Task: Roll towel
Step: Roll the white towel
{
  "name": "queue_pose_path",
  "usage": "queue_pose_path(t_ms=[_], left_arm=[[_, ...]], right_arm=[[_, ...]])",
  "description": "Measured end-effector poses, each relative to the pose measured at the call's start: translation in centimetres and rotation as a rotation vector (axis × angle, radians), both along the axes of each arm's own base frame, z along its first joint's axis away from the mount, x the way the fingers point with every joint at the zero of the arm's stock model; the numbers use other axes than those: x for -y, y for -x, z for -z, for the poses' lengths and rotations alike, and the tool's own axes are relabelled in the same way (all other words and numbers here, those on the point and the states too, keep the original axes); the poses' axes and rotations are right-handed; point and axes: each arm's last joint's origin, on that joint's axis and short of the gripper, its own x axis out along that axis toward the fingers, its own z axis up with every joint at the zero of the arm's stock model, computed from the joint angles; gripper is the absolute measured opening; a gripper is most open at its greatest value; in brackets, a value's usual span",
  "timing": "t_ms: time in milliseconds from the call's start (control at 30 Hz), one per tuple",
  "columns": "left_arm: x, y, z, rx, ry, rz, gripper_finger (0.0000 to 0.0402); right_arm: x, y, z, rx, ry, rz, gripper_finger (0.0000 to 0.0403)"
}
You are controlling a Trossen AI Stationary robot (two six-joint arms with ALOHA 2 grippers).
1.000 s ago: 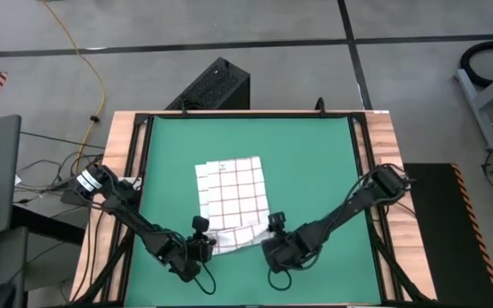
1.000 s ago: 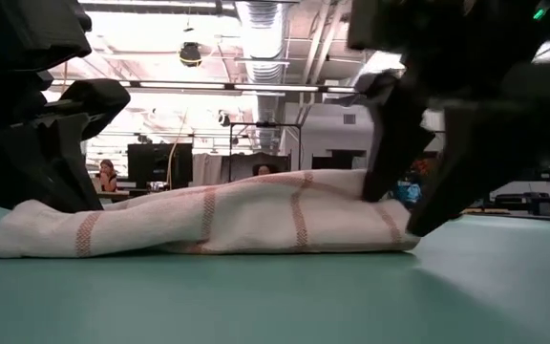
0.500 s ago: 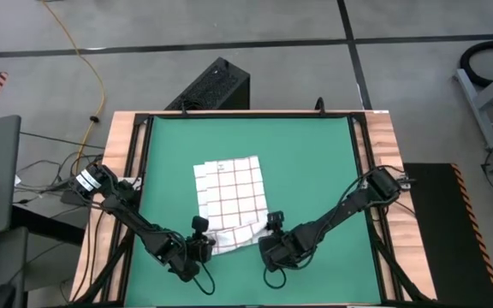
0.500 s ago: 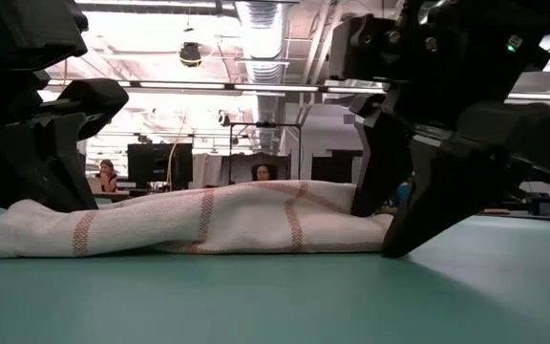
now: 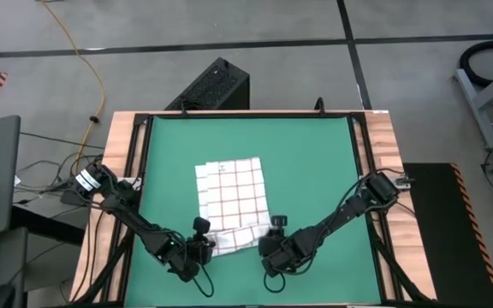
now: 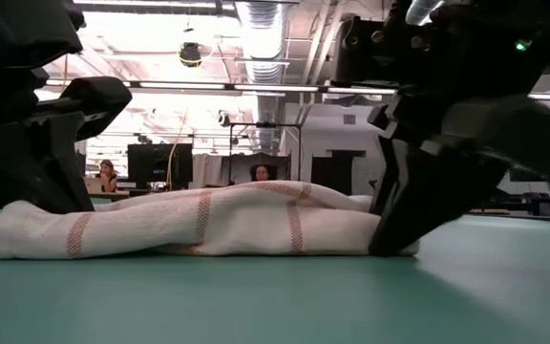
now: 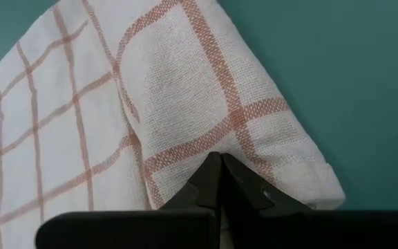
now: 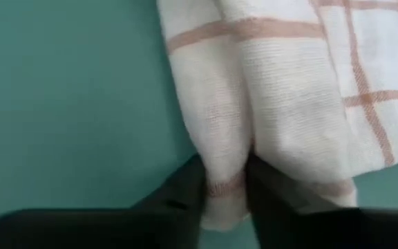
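Observation:
The towel (image 5: 229, 192), white with red-brown grid lines, lies flat on the green mat (image 5: 315, 162). Its near end is turned over into a low roll (image 5: 232, 238) that runs left to right (image 6: 199, 222). My left gripper (image 5: 205, 245) is shut at the roll's left end (image 7: 220, 162). My right gripper (image 5: 266, 242) is at the roll's right end (image 8: 225, 190), its fingers closed on a ridge of cloth. In the low view both grippers stand at the roll's two ends, the right one (image 6: 399, 225) in front of the cloth. My left gripper has its shut fingertips on the turned-over cloth near the roll's left corner (image 7: 216, 142), pointing steeply down. Whether cloth lies between the tips is hidden by the fingers. The roll rests on the mat. My right gripper pinches a bunched ridge of several layers at the roll's right end (image 8: 226, 162) between its two fingers (image 8: 185, 187). They come from the near side, low over the mat. The cloth stays on the mat, slack.
A black frame rail (image 5: 359, 171) borders the mat, with wooden table strips outside it. A black box (image 5: 216, 85) stands on the floor beyond the far edge. Bare green mat lies to the right and far side of the towel. People sit in the room behind (image 6: 108, 175).
My right gripper has come down onto the roll's right end, and its fingers have shut on the cloth there. The roll's right end has bunched up and the roll has shifted slightly left.

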Motion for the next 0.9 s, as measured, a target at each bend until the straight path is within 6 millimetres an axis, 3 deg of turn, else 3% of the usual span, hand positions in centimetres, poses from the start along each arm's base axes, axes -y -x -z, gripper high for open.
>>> queue_pose_path(t_ms=[100,167,400,533,900], left_arm=[[0.1,-0.1,0.0,0.001,0.003,0.018,0.0],[0.1,-0.1,0.0,-0.002,-0.002,0.026,0.0],[-0.8,-1.0,-0.1,-0.03,0.054,0.011,0.0],[-1.1,-1.4,-0.1,-0.047,0.083,0.009,0.0],[-2.2,-2.3,-0.1,-0.142,0.239,0.02,0.0]], right_arm=[[-0.4,0.1,-0.2,-0.002,0.003,-0.011,0.0047],[-0.9,0.0,-0.6,-0.027,0.004,-0.064,0.0019],[-1.9,-1.2,-4.4,-0.177,-0.053,-0.173,0.0018],[-1.7,-2.3,-6.3,-0.235,-0.194,-0.234,0.0018],[2.4,-4.0,-9.1,-0.311,-0.509,-0.248,0.0018]])
